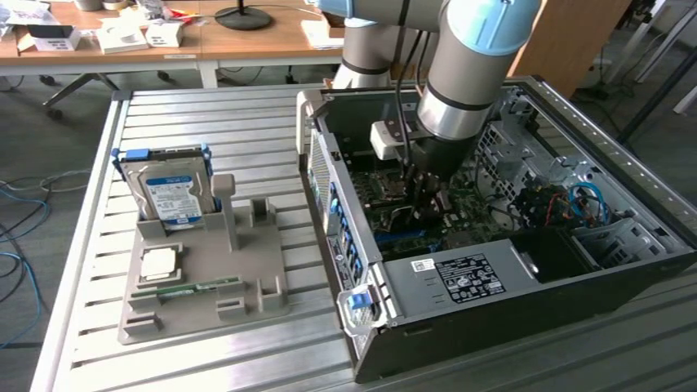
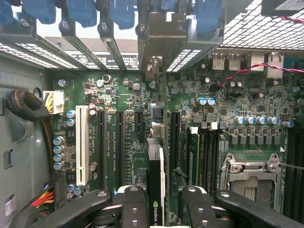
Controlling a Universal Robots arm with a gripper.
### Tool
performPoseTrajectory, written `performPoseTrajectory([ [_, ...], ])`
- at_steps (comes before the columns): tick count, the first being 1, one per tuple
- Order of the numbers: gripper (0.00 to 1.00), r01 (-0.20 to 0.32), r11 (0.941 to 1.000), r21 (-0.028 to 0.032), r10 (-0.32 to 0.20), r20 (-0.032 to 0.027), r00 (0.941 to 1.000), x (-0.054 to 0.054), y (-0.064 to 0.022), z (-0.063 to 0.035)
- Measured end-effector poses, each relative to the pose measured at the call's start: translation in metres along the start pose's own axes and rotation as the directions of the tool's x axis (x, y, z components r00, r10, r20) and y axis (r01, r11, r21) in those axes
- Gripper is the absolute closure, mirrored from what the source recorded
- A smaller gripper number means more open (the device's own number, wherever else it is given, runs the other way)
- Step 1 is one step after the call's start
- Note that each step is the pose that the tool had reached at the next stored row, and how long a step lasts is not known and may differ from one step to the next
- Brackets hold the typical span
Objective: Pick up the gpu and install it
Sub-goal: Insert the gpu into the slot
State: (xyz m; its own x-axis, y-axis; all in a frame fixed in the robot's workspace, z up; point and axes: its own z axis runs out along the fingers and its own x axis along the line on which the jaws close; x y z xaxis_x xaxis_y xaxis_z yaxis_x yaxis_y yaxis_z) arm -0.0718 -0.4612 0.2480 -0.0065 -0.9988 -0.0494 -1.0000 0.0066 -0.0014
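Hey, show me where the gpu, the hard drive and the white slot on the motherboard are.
gpu (image 2: 155,187): wrist view, on its dark upper edge.
hard drive (image 1: 172,199): exterior view, on its blue-white label.
white slot (image 2: 81,145): wrist view, midway along its length.

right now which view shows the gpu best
The wrist view: the gpu stands edge-on between the fingers over the motherboard, with its logo visible. In the exterior view the arm reaching into the computer case hides nearly all of it.
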Motion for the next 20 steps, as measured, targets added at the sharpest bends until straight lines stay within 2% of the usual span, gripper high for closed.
performPoseTrajectory([
  [10,0.66,-0.002,1.0000,0.0005,0.002,-0.0002,1.0000,0.0001,0.0002,0.0000],
  [12,0.68,-0.002,1.0000,0.0004,0.002,-0.0007,1.0000,0.0002,0.0002,-0.0001],
  [13,0.73,-0.002,1.0000,0.0003,0.002,-0.0005,1.0000,0.0002,0.0002,-0.0001],
  [20,0.73,-0.002,1.0000,0.0006,0.002,0.0003,1.0000,0.0000,0.0001,-0.0003],
])
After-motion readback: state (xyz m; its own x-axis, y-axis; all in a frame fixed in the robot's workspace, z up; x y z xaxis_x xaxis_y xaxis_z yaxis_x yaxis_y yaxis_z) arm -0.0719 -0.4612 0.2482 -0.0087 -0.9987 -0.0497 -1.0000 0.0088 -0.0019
